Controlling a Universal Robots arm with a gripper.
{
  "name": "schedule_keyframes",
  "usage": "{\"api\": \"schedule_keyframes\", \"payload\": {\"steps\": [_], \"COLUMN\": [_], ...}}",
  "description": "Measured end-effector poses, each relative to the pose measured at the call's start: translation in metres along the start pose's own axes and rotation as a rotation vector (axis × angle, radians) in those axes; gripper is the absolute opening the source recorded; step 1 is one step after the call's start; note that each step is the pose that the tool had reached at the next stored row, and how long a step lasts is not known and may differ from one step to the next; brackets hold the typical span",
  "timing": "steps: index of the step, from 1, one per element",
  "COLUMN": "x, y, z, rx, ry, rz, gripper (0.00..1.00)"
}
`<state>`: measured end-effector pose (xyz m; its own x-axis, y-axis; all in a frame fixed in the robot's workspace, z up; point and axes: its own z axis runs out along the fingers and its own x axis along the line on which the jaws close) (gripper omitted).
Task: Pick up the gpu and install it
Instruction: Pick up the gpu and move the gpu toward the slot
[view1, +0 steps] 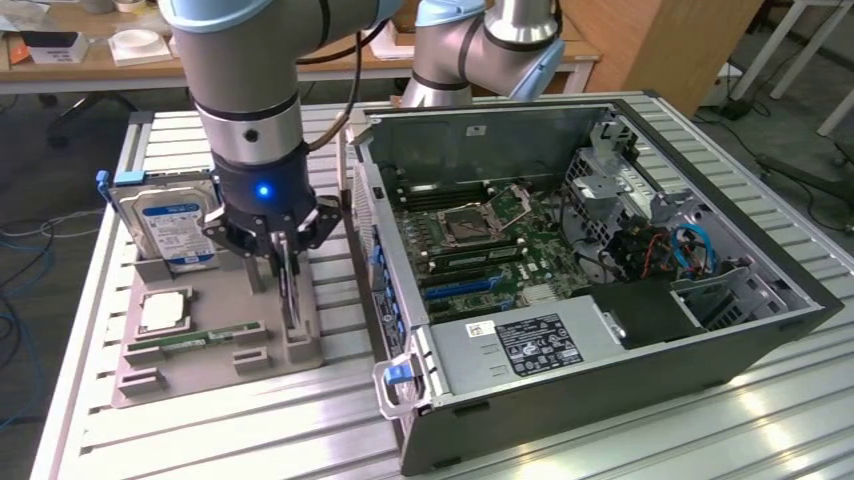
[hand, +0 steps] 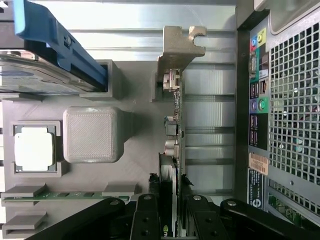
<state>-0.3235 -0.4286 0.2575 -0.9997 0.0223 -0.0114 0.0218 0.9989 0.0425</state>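
The gpu (view1: 288, 302) stands on edge in a slot of the grey holder tray (view1: 150, 378), on the exterior view's left of the open computer case (view1: 467, 140). My gripper (view1: 278, 258) reaches down over the card's top edge. In the wrist view the gpu (hand: 176, 107) appears edge-on as a thin board with its metal bracket (hand: 181, 47) at the far end. The gripper (hand: 172, 205) has its black fingers (hand: 146, 212) pressed against both faces of the card. The card's lower edge still sits in the tray.
On the tray (hand: 135, 155) are a blue-labelled hard drive (view1: 171, 222) with a blue handle (hand: 60, 45), a CPU (hand: 33, 149), a RAM stick (hand: 60, 196) and a square grey block (hand: 92, 134). The case's rear panel (hand: 290, 110) runs close beside the card.
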Motion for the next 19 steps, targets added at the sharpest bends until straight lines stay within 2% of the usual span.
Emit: {"api": "schedule_keyframes", "payload": {"steps": [14,19], "x": [0.0,0.0], "y": [0.0006,0.0009], "z": [-0.0135,-0.021], "rx": [-0.0023,-0.0038], "ry": [0.0,0.0001], "rz": [0.0,0.0], "gripper": [0.26,0.26]}}
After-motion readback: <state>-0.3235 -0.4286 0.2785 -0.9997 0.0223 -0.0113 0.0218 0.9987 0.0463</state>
